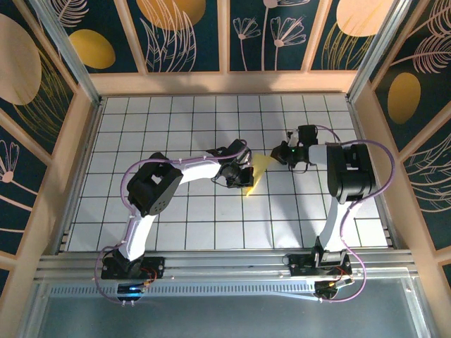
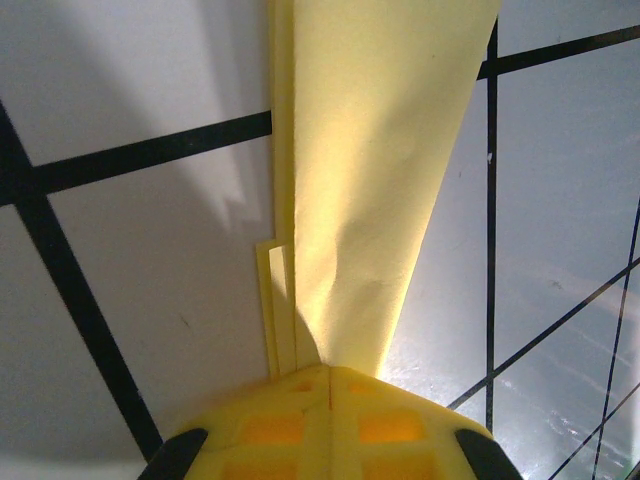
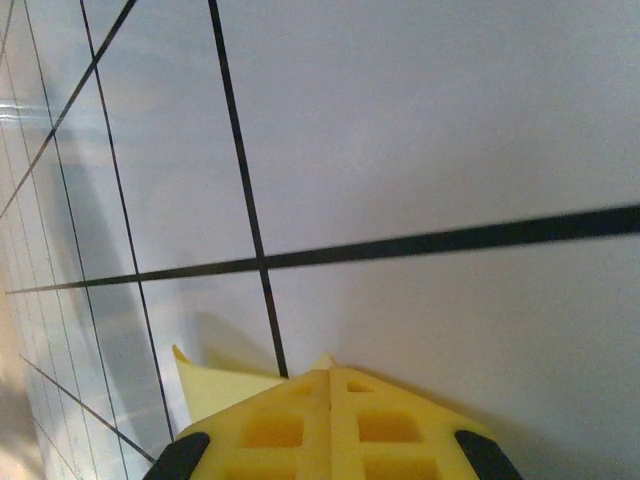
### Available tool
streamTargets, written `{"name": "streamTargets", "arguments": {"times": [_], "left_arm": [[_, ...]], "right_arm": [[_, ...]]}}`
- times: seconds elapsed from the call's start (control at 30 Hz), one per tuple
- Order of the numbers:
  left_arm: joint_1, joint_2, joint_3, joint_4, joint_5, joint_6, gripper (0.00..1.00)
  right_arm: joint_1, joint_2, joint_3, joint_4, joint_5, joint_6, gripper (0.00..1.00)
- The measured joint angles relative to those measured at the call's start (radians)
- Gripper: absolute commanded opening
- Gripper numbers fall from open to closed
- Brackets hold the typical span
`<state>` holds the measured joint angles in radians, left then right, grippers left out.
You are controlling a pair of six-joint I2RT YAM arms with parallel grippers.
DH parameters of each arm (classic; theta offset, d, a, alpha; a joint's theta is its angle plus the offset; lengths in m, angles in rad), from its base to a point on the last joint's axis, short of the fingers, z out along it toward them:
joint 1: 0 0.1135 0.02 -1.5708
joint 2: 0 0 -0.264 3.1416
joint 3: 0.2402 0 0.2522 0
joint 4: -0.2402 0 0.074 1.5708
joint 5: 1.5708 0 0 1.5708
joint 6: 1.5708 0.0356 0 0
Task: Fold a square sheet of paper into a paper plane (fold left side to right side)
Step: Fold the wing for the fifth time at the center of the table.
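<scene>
Looking from above: a narrow, pale-yellow folded paper plane (image 1: 259,172) lies slantwise on the white, black-gridded table (image 1: 197,225), between the two arms. The left gripper (image 1: 242,176) sits at its near end and the right gripper (image 1: 287,153) at its far tip.
Left wrist, claw: the left gripper (image 2: 330,380) has its yellow fingers pressed together, with no gap at the seam.
Left wrist, paper: the paper plane (image 2: 370,180) runs straight away from the tips as one long tapering flap, with a thin layered edge along its left side. I cannot tell whether the tips pinch it or only press on it.
Right wrist, claw: the right gripper (image 3: 330,378) is likewise closed tight.
Right wrist, paper: small corners of the paper plane (image 3: 215,390) peek out beside the tips; the rest is hidden.
Risk, tearing: if both claws do grip and the arms draw apart, the thin paper would likely rip at a crease.
Risk, skewed fold: a sideways drag by either tip could slide the layers, so the edges no longer match.
Risk, slip: the smooth table gives little hold, and a light press may let the plane pivot.
Risk, crumple: pushing the ends towards each other would buckle the flap.
</scene>
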<state>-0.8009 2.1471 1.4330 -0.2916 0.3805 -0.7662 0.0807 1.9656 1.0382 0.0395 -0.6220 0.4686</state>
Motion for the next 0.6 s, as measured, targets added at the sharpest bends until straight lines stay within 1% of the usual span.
{"name": "streamTargets", "arguments": {"times": [0.2, 0.33, 0.47, 0.53, 0.6], "left_arm": [[0.000, 0.000, 0.000, 0.000, 0.000, 0.000, 0.00], [0.000, 0.000, 0.000, 0.000, 0.000, 0.000, 0.00], [0.000, 0.000, 0.000, 0.000, 0.000, 0.000, 0.00], [0.000, 0.000, 0.000, 0.000, 0.000, 0.000, 0.00], [0.000, 0.000, 0.000, 0.000, 0.000, 0.000, 0.00]], "right_arm": [[-0.020, -0.004, 0.027, -0.020, 0.020, -0.011, 0.00], [-0.026, -0.075, 0.023, -0.060, 0.027, -0.019, 0.00], [-0.011, -0.222, -0.051, -0.066, 0.023, -0.016, 0.00], [0.016, -0.275, -0.107, -0.059, 0.018, -0.005, 0.00], [0.060, -0.295, -0.165, -0.046, 0.009, 0.021, 0.00]]}}
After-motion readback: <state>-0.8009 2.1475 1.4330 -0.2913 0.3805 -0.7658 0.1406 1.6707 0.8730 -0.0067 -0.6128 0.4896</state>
